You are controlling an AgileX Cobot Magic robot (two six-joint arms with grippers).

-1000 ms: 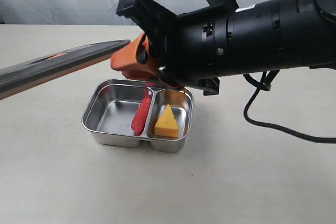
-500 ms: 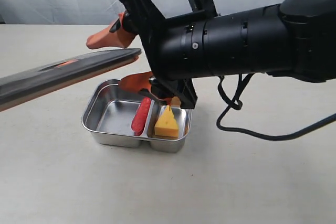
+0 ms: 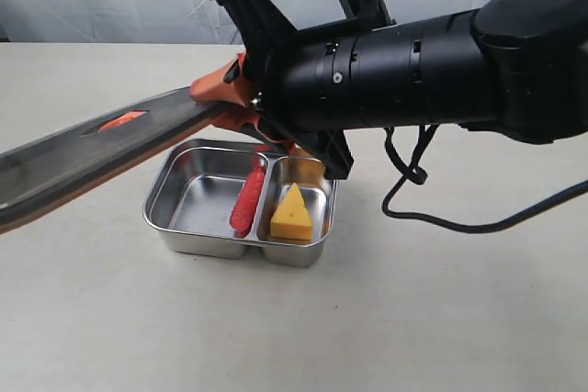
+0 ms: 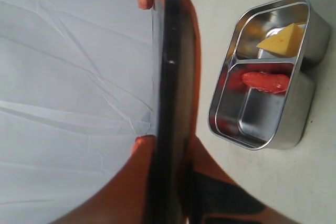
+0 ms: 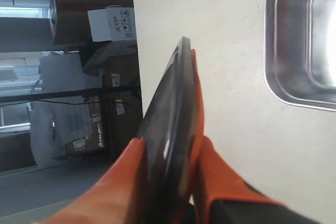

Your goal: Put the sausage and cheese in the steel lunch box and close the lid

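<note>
Left hand (image 4: 170, 150) pinches one end of the lid (image 3: 101, 140), a flat smoky slab with an orange rim, held slanting above the surface (image 3: 92, 319). Right hand (image 3: 230, 106), its arm reaching in level, clamps the other end. Below sits the shiny steel lunch box (image 3: 202, 243): glossy red sausage (image 3: 246, 204) left of the divider, yellow cheese (image 3: 292, 215) wedge right.

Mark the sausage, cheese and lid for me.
sausage (image 3: 246, 202): exterior view, middle of its red body.
cheese (image 3: 292, 216): exterior view, front yellow face.
lid (image 3: 92, 155): exterior view, dark flat face, mid-length.
</note>
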